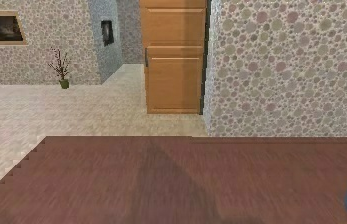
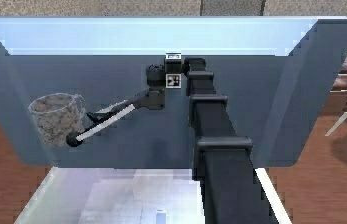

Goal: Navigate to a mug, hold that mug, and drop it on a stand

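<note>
Arm [image 2: 217, 130] extended across the blue tabletop [image 2: 281, 80], gripper [image 2: 81, 136] angled toward a greyish mug [image 2: 53, 112] at its far end, we cannot tell whether it holds anything

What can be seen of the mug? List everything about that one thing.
The mug is a grey, mottled cup shape, wider at its rim, upright, mouth upward. No handle can be made out. It shows against a wide blue-grey slab, toward the arm side view's left. The gripper ends at its lower right side; whether it touches or holds the mug cannot be told.
</note>
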Tool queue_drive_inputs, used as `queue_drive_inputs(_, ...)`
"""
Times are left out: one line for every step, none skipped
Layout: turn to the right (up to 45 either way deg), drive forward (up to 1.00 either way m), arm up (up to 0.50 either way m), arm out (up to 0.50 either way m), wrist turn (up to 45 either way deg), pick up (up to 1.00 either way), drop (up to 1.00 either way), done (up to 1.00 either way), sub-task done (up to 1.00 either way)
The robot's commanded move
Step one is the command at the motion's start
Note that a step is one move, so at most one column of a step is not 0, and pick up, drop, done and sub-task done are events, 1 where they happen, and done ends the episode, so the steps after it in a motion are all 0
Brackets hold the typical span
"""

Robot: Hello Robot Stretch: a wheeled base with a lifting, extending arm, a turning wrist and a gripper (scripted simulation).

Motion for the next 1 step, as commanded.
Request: queue_drive_inputs(0.0,0.0,0.0,0.0,45.0,0.0,0.0,0.0,0.0)
